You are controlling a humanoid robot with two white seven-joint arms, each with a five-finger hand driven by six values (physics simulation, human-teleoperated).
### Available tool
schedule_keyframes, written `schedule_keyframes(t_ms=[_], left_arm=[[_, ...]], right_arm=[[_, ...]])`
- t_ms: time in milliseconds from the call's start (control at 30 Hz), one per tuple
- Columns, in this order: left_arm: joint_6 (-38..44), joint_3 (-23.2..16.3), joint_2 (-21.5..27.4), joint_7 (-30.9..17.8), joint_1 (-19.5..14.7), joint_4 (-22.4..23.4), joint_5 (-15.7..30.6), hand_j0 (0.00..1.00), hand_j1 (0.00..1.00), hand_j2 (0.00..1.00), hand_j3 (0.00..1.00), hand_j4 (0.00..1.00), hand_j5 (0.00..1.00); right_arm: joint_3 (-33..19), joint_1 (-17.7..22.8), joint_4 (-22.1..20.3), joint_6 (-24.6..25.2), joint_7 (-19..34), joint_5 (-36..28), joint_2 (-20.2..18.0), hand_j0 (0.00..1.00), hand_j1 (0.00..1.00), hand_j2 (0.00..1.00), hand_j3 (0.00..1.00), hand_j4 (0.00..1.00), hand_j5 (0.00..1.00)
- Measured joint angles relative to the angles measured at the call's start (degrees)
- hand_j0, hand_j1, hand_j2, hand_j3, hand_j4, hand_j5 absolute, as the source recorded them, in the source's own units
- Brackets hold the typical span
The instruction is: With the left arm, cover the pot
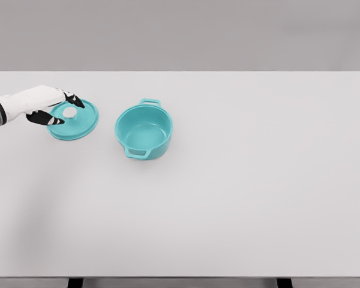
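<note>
A teal pot [144,132] with two handles stands uncovered on the white table [240,180], left of the middle. Its teal lid [78,123], with a white knob [69,112], lies flat on the table to the pot's left, a small gap apart. My left hand [63,110] reaches in from the left edge and hovers over the lid. Its black fingertips [75,100] are spread on either side of the knob, which shows between them with nothing closed on it. The right arm is out of view.
The table's far edge runs along the grey wall at the top. Two dark table legs show at the bottom edge.
</note>
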Motion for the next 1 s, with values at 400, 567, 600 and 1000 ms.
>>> schedule_keyframes(t_ms=[400, 567, 600, 1000], left_arm=[[0.0, 0.0, -0.7, 0.0, -0.8, 0.8, -0.8, 0.74, 0.74, 0.74, 0.74, 0.74, 0.74], [0.0, 0.0, -1.2, 0.0, -1.1, 1.8, -1.4, 0.74, 0.74, 0.74, 0.74, 0.74, 0.74], [0.0, 0.0, -1.3, 0.0, -1.1, 2.0, -1.4, 0.74, 0.74, 0.74, 0.74, 0.74, 0.74], [0.0, 0.0, -1.9, 0.0, -2.0, 4.4, -1.6, 0.73, 0.73, 0.73, 0.73, 0.73, 0.73]], right_arm=[[0.0, 0.0, 0.0, 0.0, 0.0, 0.0, 0.0, 1.00, 1.00, 1.00, 1.00, 1.00, 1.00], [0.0, 0.0, 0.0, 0.0, 0.0, 0.0, 0.0, 1.00, 1.00, 1.00, 1.00, 1.00, 1.00], [0.0, 0.0, 0.0, 0.0, 0.0, 0.0, 0.0, 1.00, 1.00, 1.00, 1.00, 1.00, 1.00], [0.0, 0.0, 0.0, 0.0, 0.0, 0.0, 0.0, 1.00, 1.00, 1.00, 1.00, 1.00, 1.00]])
